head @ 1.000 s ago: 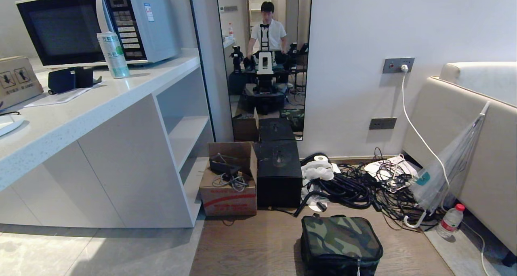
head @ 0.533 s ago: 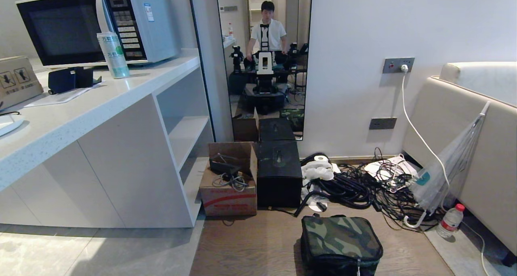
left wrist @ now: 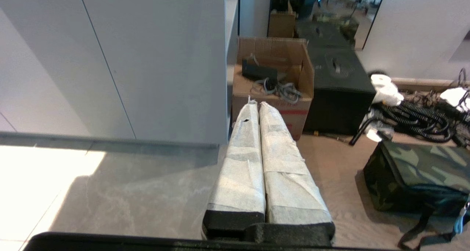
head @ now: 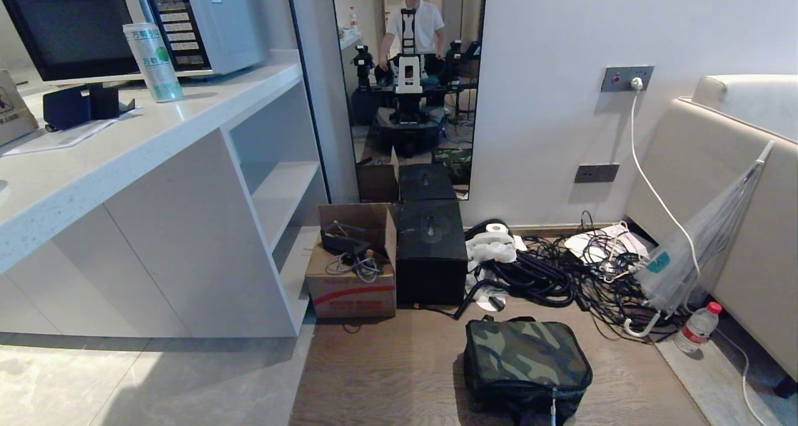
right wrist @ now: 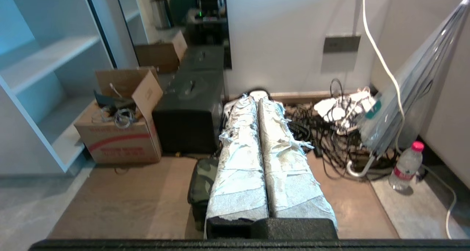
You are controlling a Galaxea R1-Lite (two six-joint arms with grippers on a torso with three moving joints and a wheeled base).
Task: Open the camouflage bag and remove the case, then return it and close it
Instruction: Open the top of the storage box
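The camouflage bag [head: 527,367] sits on the wooden floor nearest the robot, lid down and apparently zipped, a zip pull hanging at its near face; the case is not in view, so presumably it is inside the bag. Neither arm shows in the head view; in the wrist views the left end effector [left wrist: 257,107] hangs off to the bag's left with its taped fingers pressed together, and the right end effector [right wrist: 256,100] hangs above the bag's near side, fingers likewise together, holding nothing. Beyond the bag stand a black box [head: 431,261] and a cardboard box [head: 352,276]; to the bag's far right lie a tangle of cables [head: 561,276], a folded umbrella [head: 698,251] and a water bottle [head: 697,328]. Likely risks: the soft bag may slide or lift when the zip is pulled, since nothing pins it; a reach that overshoots the bag could snag the cables.
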